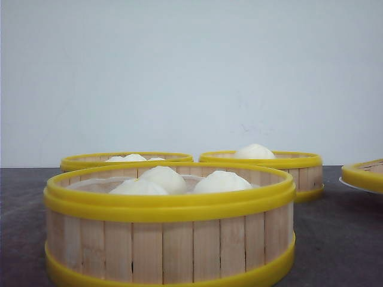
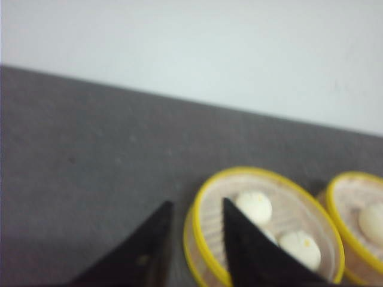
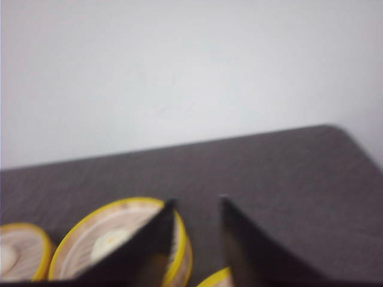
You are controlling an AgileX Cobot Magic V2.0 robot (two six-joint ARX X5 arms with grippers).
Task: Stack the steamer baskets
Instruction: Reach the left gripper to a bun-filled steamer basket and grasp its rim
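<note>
Steamer baskets, front view: nearest basket (image 1: pixel 169 239) sits on the dark desk (image 1: pixel 335 239) right by the camera, w/ three white buns (image 1: pixel 164 179) inside. Behind it, two more baskets side by side: back-left basket (image 1: pixel 125 160) w/ buns, back-right basket (image 1: pixel 263 161) w/ one bun. A fourth yellow rim (image 1: pixel 364 176) shows at the right edge, mostly cut off. My left end effector (image 2: pixel 194 206) is spread, one finger over a basket's rim. My right end effector (image 3: pixel 197 203) is spread too, hanging above the desk beside another basket. Both wrist views blurred.
</note>
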